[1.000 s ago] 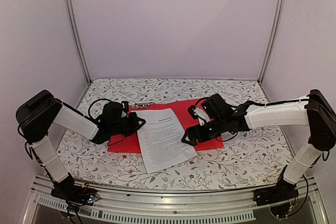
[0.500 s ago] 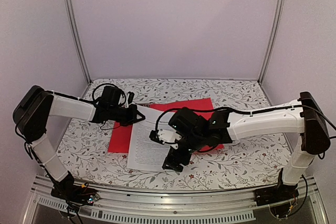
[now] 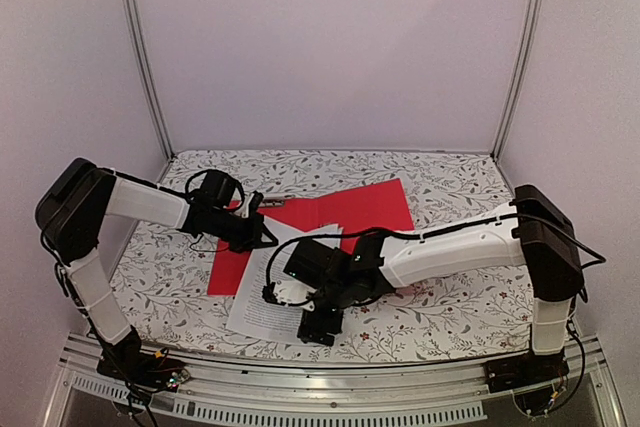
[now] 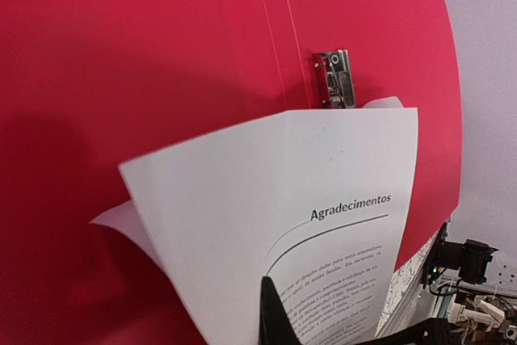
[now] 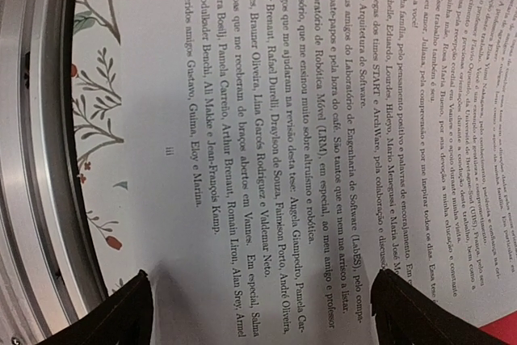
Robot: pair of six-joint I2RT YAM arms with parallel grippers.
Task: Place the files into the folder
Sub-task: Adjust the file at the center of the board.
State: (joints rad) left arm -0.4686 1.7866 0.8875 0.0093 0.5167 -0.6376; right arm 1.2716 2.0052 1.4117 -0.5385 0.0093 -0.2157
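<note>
Red plastic, the folder (image 3: 372, 209) lies open on the flowered tabletop (image 3: 455, 292), its metal clip (image 4: 335, 78) bare, so the sheets can go in. The left hand (image 3: 266, 236) is clamped on the left edge of the files (image 3: 258, 299), lifting and bowing them over the folder's near left part, likely to drag them toward the clip. The right hand (image 3: 318, 325) hovers over the page foot, fingers wide apart, holding nothing. Readable print: the heading "Agradecimentos", page number "iii", and "Laboratório de Robótica Móvel (LRM)".
</note>
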